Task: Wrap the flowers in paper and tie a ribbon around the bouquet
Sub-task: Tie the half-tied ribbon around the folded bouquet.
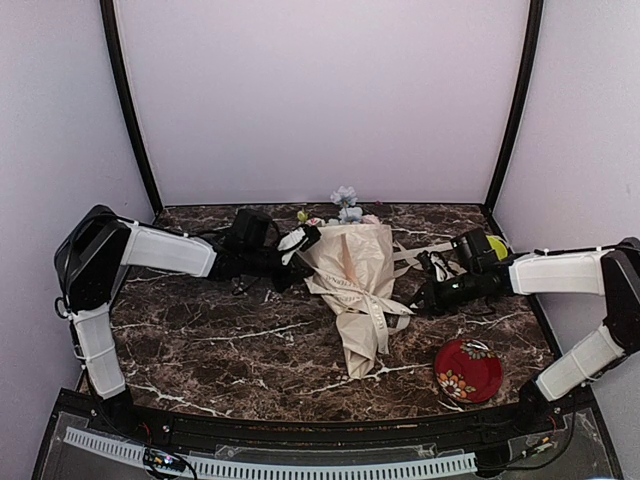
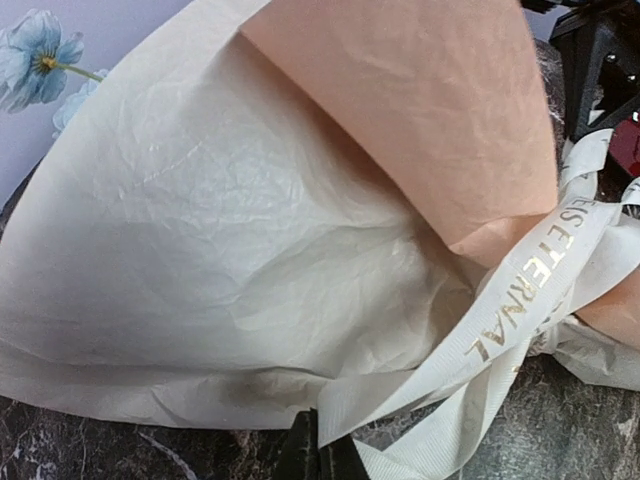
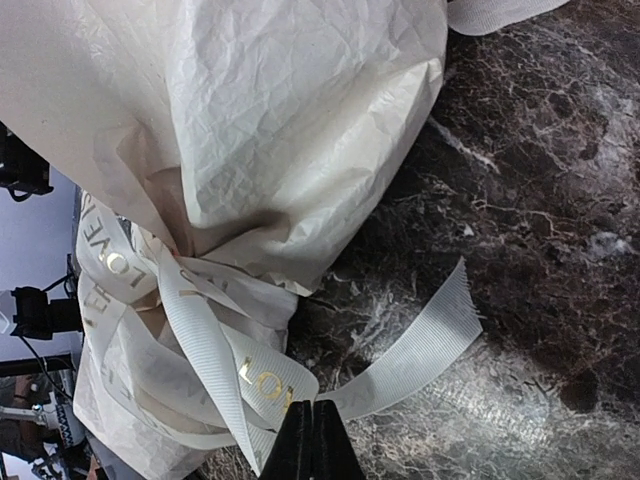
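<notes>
Your bouquet [image 1: 355, 270] lies mid-table, flowers [image 1: 345, 205] far, tail near. The ribbon [image 1: 372, 305] crosses its waist left-right. Left gripper [image 2: 318, 455] and right gripper [image 3: 312, 445], on opposite sides, each pinch a strand with jaws together, so tightening looks like pulling outward.

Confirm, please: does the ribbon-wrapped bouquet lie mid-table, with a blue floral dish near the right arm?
Not quite: the top external view shows the floral dish is red, not blue; it sits near the right arm, and the ribbon-wrapped bouquet lies mid-table.
</notes>
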You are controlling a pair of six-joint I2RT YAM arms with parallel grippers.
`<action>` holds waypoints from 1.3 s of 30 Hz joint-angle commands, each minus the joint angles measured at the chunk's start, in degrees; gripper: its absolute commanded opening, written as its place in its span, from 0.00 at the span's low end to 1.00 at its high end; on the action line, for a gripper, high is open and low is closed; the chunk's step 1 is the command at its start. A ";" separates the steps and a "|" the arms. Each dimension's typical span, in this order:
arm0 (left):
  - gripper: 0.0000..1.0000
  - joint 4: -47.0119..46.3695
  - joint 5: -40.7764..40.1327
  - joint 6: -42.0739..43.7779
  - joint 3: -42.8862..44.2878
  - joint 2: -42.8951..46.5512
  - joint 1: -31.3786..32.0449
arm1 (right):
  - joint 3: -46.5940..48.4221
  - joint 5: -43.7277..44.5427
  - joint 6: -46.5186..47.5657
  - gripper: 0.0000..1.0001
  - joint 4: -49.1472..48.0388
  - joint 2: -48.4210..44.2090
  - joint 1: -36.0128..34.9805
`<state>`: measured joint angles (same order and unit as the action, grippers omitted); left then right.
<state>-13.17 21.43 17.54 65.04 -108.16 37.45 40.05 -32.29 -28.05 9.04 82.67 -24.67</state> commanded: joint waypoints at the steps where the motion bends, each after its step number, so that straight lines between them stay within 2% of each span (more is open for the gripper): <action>1: 0.00 1.21 -3.31 -0.76 1.90 -2.45 -0.81 | -1.05 2.76 2.89 0.00 4.43 -2.96 0.53; 22: 0.00 4.06 -7.09 2.65 -0.77 -4.70 -0.89 | -1.11 4.29 6.60 0.00 9.23 -4.07 1.07; 30: 0.00 4.73 -5.53 2.00 -0.45 -4.92 -0.89 | 0.45 1.86 6.72 0.00 7.04 -2.58 1.20; 39: 0.00 5.00 -8.25 1.90 -0.89 -5.54 -0.98 | -0.64 4.41 8.46 0.00 11.34 -3.43 1.46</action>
<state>-9.69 13.98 19.29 64.99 -113.32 36.86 40.14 -29.54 -20.80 18.13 80.03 -23.79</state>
